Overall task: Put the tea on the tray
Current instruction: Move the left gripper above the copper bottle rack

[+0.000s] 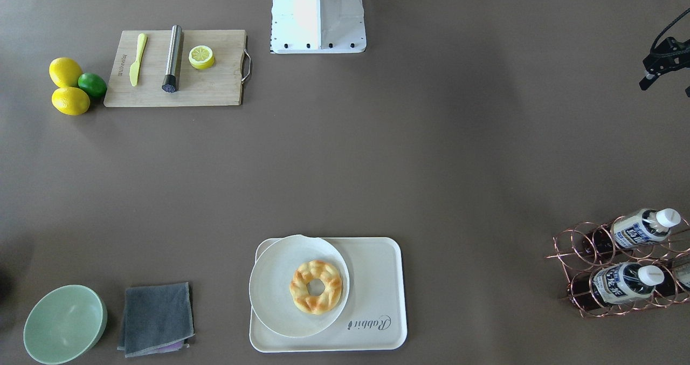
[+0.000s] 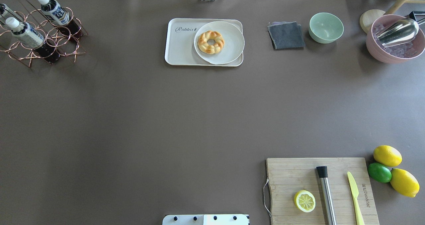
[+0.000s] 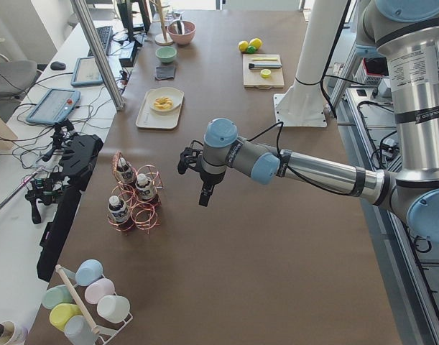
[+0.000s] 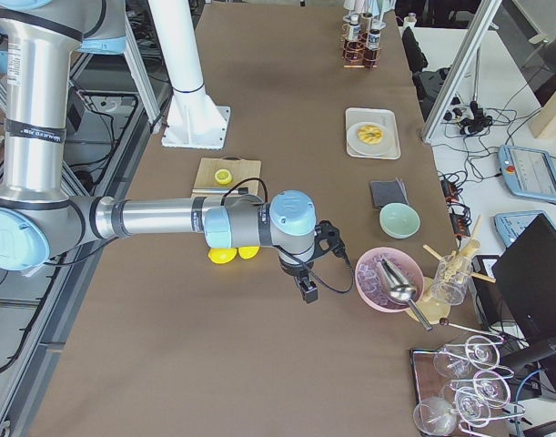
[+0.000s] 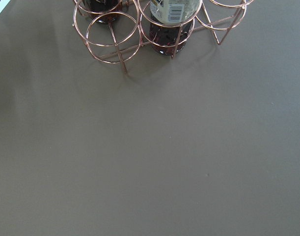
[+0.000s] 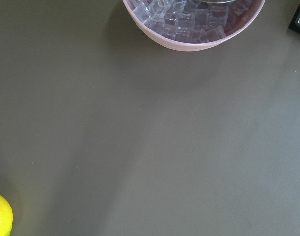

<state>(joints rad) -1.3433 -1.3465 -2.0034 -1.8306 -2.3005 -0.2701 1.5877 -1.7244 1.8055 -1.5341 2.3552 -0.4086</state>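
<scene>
Three tea bottles (image 1: 641, 229) (image 1: 625, 281) (image 2: 25, 34) lie in a copper wire rack (image 2: 63, 42) at the far left table corner. The rack with two of the bottles fills the top of the left wrist view (image 5: 171, 19). The cream tray (image 1: 372, 279) (image 2: 181, 45) marked "Rabbit" sits at the far middle and carries a round white plate (image 2: 229, 44) with a doughnut. My left gripper (image 3: 204, 195) hovers near the rack, partly in the front view (image 1: 664, 66); it is open. My right gripper (image 4: 307, 289) hovers near the pink bowl; it is open.
A pink bowl (image 2: 373, 45) with ice and a metal scoop, a green bowl (image 2: 326, 27) and a grey cloth (image 2: 286, 35) stand far right. A cutting board (image 2: 292, 175) with a lemon half, muddler and knife lies near right, beside lemons and a lime (image 2: 379, 172).
</scene>
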